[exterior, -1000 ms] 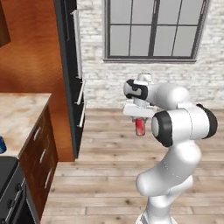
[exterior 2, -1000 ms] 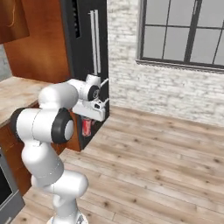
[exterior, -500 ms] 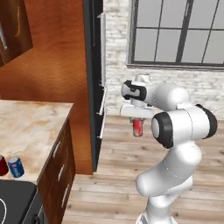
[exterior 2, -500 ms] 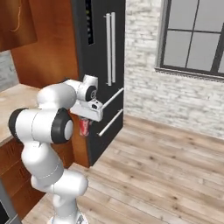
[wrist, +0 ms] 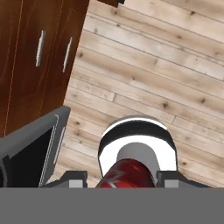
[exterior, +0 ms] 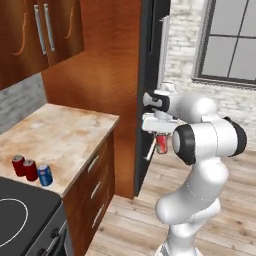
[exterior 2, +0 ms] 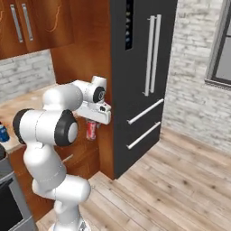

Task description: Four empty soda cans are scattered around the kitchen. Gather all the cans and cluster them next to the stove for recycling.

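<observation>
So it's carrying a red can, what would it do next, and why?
Probably swing the held red can toward the counter beside the stove. The tool grips it over the floor, while three cans already stand clustered there, so this last one should join them.

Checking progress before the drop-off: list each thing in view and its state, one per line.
hand: shut on a red soda can, carried upright above the floor
two red soda cans: upright on the counter by the stove
blue soda can: upright beside them
fridge: doors shut
</observation>
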Motion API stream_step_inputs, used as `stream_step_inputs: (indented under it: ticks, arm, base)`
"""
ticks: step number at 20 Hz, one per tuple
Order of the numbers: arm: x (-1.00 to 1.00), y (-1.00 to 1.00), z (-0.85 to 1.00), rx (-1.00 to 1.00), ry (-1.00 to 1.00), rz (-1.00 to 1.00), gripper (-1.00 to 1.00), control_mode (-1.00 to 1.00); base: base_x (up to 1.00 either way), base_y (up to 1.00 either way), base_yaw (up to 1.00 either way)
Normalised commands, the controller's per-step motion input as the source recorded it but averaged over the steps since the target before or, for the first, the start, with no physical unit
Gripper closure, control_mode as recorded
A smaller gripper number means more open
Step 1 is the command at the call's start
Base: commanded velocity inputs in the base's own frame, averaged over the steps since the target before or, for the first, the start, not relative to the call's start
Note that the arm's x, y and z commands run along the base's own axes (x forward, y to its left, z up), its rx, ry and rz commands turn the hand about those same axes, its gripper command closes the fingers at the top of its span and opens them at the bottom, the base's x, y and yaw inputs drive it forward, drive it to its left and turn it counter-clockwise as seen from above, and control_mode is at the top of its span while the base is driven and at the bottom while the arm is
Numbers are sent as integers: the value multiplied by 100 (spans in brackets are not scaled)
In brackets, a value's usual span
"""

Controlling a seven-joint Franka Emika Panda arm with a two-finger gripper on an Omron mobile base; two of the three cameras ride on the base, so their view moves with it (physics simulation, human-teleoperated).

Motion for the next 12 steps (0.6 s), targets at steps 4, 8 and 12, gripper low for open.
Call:
stream_step_inputs:
  ticks: [4, 8, 12]
  arm:
    - [0, 0, 0, 0, 0, 0, 100, 100]
    - [0, 0, 0, 0, 0, 0, 100, 100]
    - [0, 0, 0, 0, 0, 0, 100, 100]
  base:
    - [18, 0, 50]
    - [24, 0, 48]
    - [55, 2, 37]
